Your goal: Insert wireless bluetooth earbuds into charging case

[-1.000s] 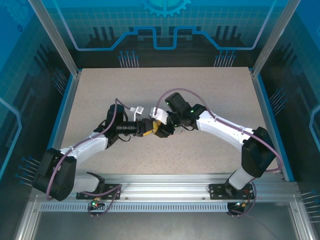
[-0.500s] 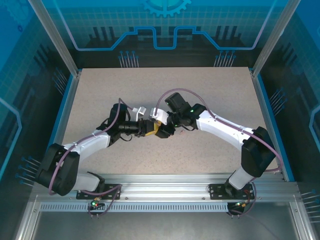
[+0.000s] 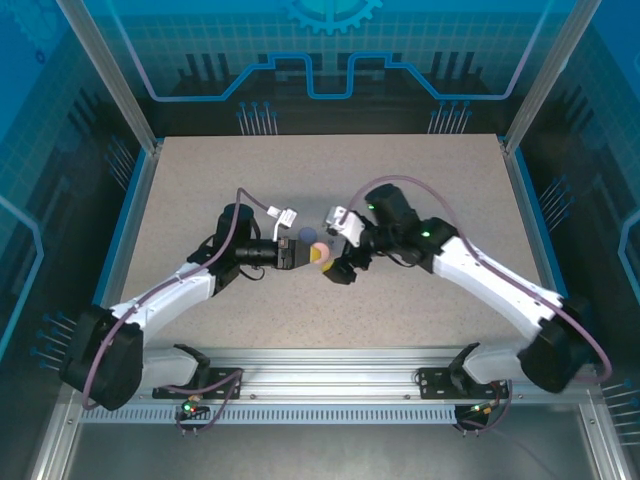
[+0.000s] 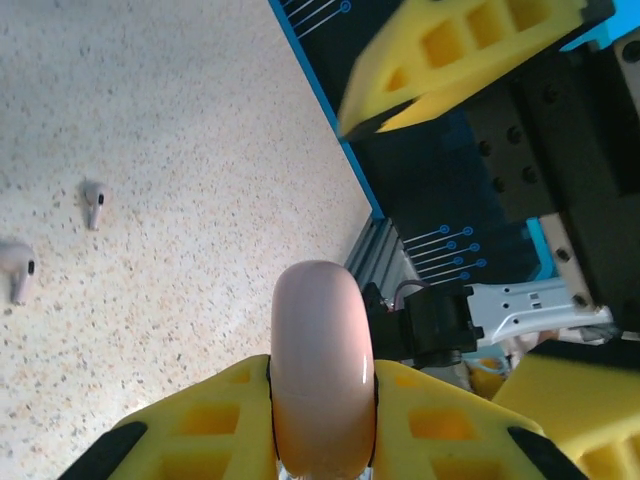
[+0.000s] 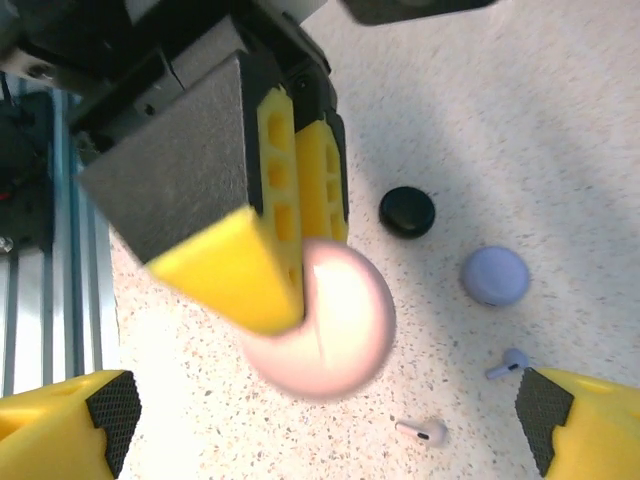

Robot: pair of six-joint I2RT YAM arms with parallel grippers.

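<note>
My left gripper (image 4: 322, 405) is shut on a pale pink round charging case (image 4: 322, 360), held on edge above the table; the right wrist view shows that case (image 5: 325, 320) clamped in the left gripper's yellow fingers (image 5: 290, 200). My right gripper (image 5: 320, 425) stands open and apart from it, and its fingers (image 4: 470, 50) hang just beyond the case. Two earbuds lie loose on the table, one lilac (image 5: 510, 363) and one pale pinkish (image 5: 422, 431). In the top view both grippers, left (image 3: 312, 256) and right (image 3: 338, 250), meet at mid-table.
A lilac round case (image 5: 494, 275) and a black round case (image 5: 407, 211) lie shut on the speckled table (image 3: 420, 170), close behind the held case. The metal rail runs along the front of the table.
The left gripper closed on the pink case. The right gripper opened wide, let the case go and drew back to the right.
</note>
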